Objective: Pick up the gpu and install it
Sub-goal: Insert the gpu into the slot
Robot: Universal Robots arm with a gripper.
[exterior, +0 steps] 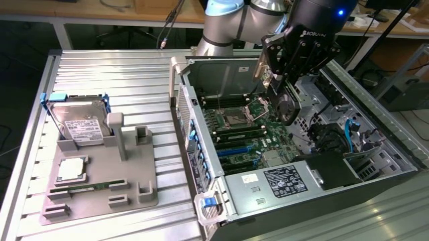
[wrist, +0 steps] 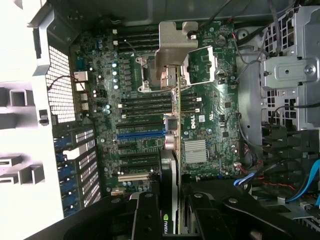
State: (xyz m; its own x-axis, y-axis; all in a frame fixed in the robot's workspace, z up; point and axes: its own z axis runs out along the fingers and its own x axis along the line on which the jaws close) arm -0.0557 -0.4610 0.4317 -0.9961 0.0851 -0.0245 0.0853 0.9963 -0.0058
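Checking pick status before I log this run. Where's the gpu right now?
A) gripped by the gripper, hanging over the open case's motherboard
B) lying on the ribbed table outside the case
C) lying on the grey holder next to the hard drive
A: the gripper is shut on the gpu, which hangs edge-down over the motherboard of the open case.

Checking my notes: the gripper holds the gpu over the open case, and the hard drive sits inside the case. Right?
Not quite. The gripper holds the gpu over the open case, but the hard drive sits outside it, in the grey holder on the table; the exterior view shows this.
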